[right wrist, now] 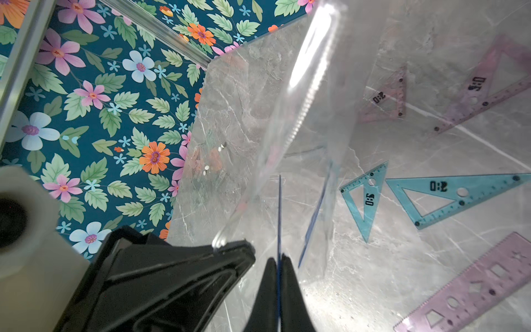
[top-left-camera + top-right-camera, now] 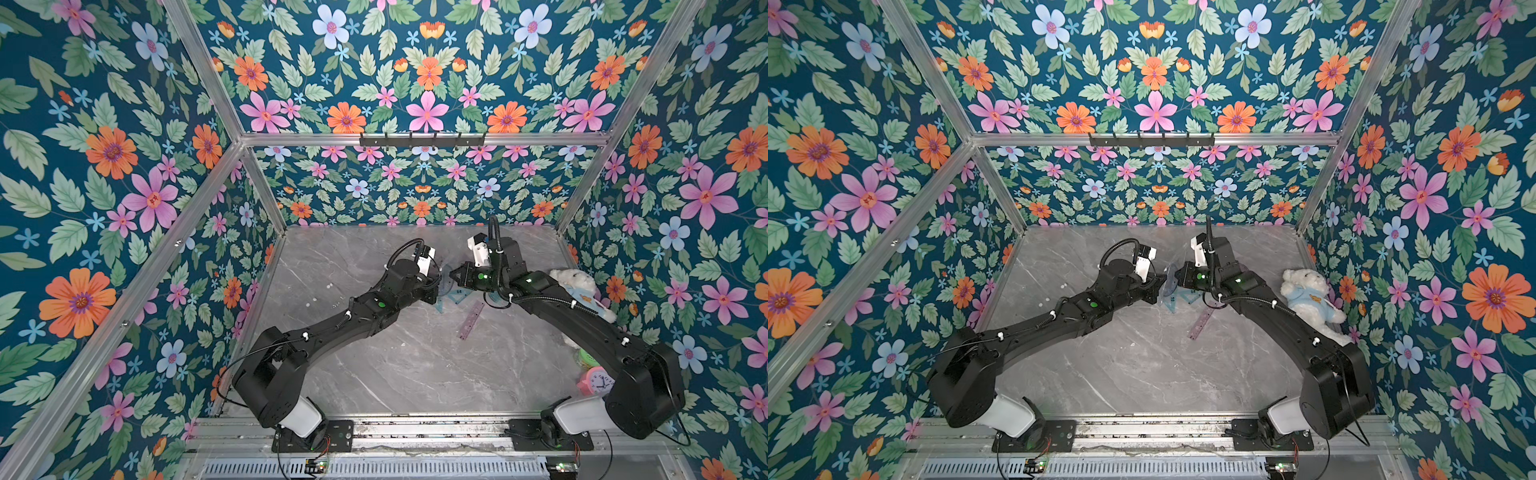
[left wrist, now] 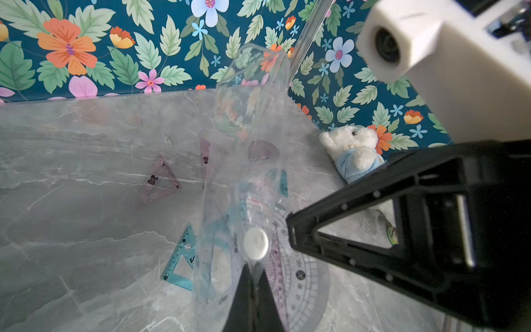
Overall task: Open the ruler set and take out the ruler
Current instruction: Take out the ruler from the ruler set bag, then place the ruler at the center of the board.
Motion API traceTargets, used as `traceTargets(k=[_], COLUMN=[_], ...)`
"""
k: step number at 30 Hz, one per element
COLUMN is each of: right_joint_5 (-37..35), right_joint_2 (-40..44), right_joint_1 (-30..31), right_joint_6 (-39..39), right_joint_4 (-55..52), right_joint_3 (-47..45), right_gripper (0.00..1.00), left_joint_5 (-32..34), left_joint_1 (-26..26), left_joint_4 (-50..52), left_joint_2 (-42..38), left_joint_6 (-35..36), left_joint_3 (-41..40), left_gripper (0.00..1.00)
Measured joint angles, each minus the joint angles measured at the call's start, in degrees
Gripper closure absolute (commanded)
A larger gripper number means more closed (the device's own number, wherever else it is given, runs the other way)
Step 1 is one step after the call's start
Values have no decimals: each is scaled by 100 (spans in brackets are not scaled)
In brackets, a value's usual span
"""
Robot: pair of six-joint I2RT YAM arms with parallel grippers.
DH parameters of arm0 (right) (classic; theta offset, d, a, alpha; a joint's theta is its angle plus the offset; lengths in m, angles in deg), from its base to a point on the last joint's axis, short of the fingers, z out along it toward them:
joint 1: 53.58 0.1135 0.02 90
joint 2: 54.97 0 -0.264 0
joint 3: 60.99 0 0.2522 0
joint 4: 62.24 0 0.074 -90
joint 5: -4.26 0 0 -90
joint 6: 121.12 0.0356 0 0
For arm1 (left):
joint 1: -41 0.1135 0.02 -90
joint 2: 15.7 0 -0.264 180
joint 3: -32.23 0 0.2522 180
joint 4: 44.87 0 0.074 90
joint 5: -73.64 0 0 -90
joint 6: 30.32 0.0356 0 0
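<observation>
While left end effector [image 3: 253, 274] and right end effector [image 1: 278, 260] pinch clear pouch [image 3: 247, 172], teddy bear [image 2: 1308, 295] nearby, purple ruler [image 1: 474, 287] lying loose

Glossy clear plastic-film pouch [image 3: 247, 129]; translucent smooth plastic ruler [image 1: 471, 290]; polished marble-look table [image 2: 395, 365]; fluffy plush bear [image 2: 1308, 295].

Ruler set pouch [image 3: 250, 178]: clear crumpled plastic with a white snap button, hanging upright above the desk [image 2: 395, 374]. Purple stencil ruler [image 1: 471, 290] lies flat and diagonal on the desk, outside the pouch.
</observation>
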Motion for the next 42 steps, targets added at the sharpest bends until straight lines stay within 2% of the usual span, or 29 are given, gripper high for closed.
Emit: traceTargets(k=[10,15,19,23,29,42], right_joint_5=[136,153,286,516,992,1309], right_joint_2=[1513,2000,2177,2055,1331,297], right_joint_1=[-844,-1486,-2229,-2940,-3602,-3740], right_joint_6=[-37,-109,-109,-33,151,214], right_joint_4=[-664,-1062,-1069,-743,9,1056], right_joint_3=[-750,-1300,-2024,-2732,-3235,-3268], right_gripper=[100,100,100,100,100,100], left_joint_5=[85,83,83,81,74,33], left_joint_1=[33,37,37,44,44,52], left_joint_4=[-37,-59,-61,-59,-55,-55], left_joint_2=[17,48,35,7,-17,-66], left_joint_6=[-4,2,28,44,85,153], left_joint_3=[-87,-11,24,24,24,22], left_gripper=[100,100,100,100,100,100])
